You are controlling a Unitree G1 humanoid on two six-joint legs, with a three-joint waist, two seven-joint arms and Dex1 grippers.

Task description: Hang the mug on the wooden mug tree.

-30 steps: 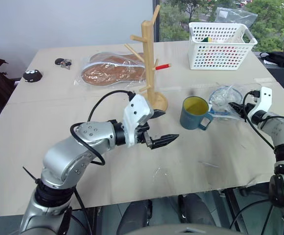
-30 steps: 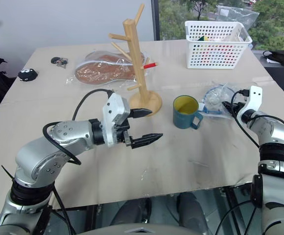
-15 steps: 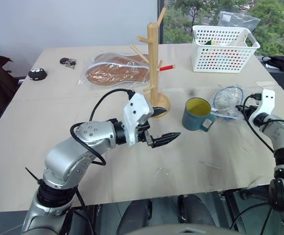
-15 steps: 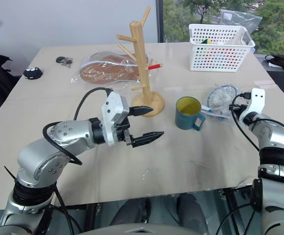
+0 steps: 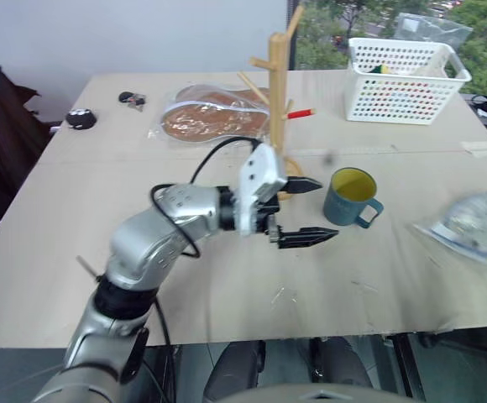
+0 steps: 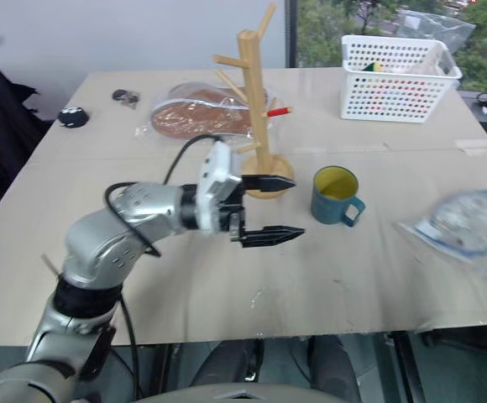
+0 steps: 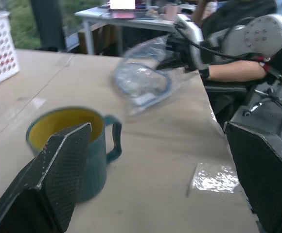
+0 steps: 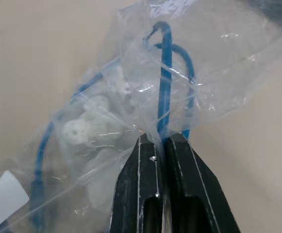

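The teal-blue mug [image 5: 351, 195] with a yellow inside stands upright on the table, its handle turned toward the front right. Just left of it, the wooden mug tree [image 5: 279, 92] rises from its round base, one peg red-tipped [image 5: 304, 112]. My left gripper [image 5: 326, 210] is open and points level toward the mug, a short way left of it and empty. In the left wrist view the mug [image 7: 70, 145] sits beyond the left finger. My right gripper [image 8: 160, 141] is shut on a clear plastic bag [image 5: 476, 222] holding a blue cable and white parts.
A white perforated basket [image 5: 403, 71] stands at the back right. A bagged brown item [image 5: 210, 117] lies behind the tree. A small black object [image 5: 80, 117] and keys [image 5: 131, 99] lie at the back left. The plastic bag lies near the table's right edge.
My right gripper has shut on the plastic bag and dragged it away from the mug toward the table's right edge. The left gripper edged toward the mug. The camera view has shifted.
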